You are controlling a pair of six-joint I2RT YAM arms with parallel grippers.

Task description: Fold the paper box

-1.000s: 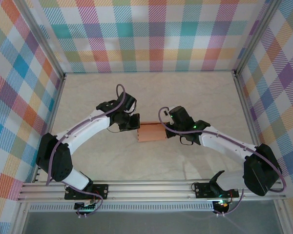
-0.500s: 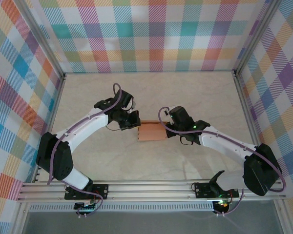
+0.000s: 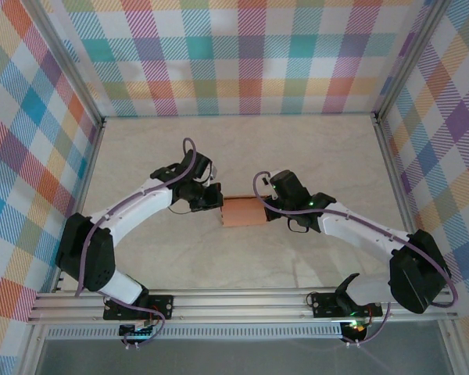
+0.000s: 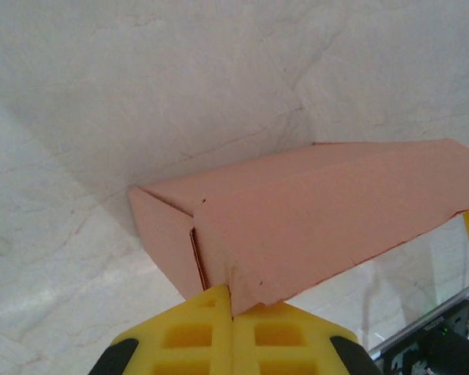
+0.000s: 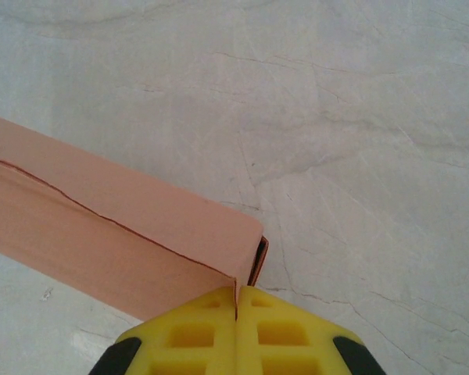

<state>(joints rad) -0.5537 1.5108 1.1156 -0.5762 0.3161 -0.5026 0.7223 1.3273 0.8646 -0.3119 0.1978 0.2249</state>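
The folded paper box (image 3: 242,212) sits mid-surface (image 3: 242,148) between two arms — left gripper (image 3: 216,197) and right gripper (image 3: 267,205) each clamped on a thin cardboard edge at opposite ends.

Paper box (image 3: 242,212) on table (image 3: 219,148), near centre

A pale, marbled desk (image 3: 313,156) lay beneath the jaws and spread out on every side of them, with faint grey veins crossing it. Plaid walls (image 3: 250,55) of many colours stood beyond the jaws and to both sides. Metal rails (image 3: 242,303) ran along the desk's near edge, well behind the jaws.
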